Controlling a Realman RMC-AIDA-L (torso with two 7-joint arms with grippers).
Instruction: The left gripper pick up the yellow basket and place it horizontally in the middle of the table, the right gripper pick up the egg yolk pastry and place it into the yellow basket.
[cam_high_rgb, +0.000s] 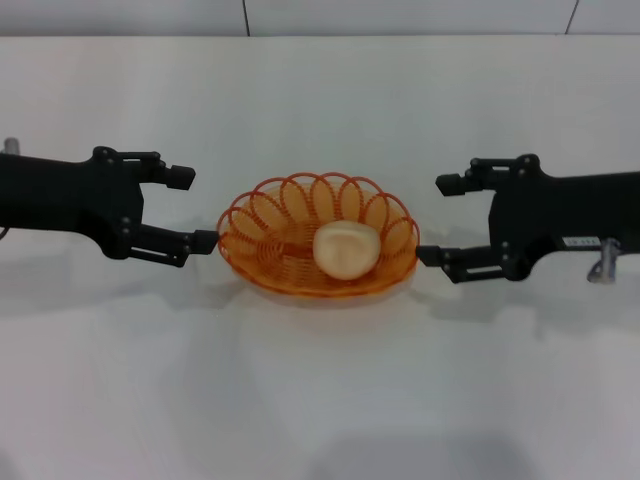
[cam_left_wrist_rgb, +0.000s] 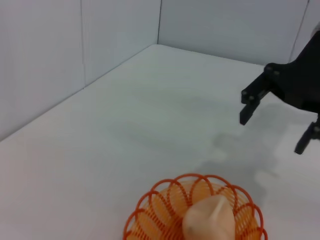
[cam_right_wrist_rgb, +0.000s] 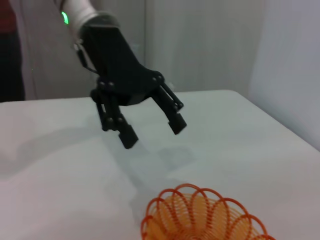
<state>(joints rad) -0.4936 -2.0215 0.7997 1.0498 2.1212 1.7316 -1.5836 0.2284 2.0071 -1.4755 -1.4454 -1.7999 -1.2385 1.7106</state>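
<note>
1. Yellow basket (cam_high_rgb: 318, 238) sits flat mid-table (cam_high_rgb: 320, 400), egg yolk pastry (cam_high_rgb: 347, 250) inside it, toward its right half
2. Left gripper (cam_high_rgb: 192, 208) just beside basket's left rim, 2 fingers spread wide, holding nothing
3. Right gripper (cam_high_rgb: 438, 220) just beside basket's right rim, fingers wide apart, holding nothing

A lab-style test bay: a bare white table (cam_high_rgb: 320, 400) boxed in by plain white partition panels (cam_left_wrist_rgb: 60, 55), nothing homely around.
</note>
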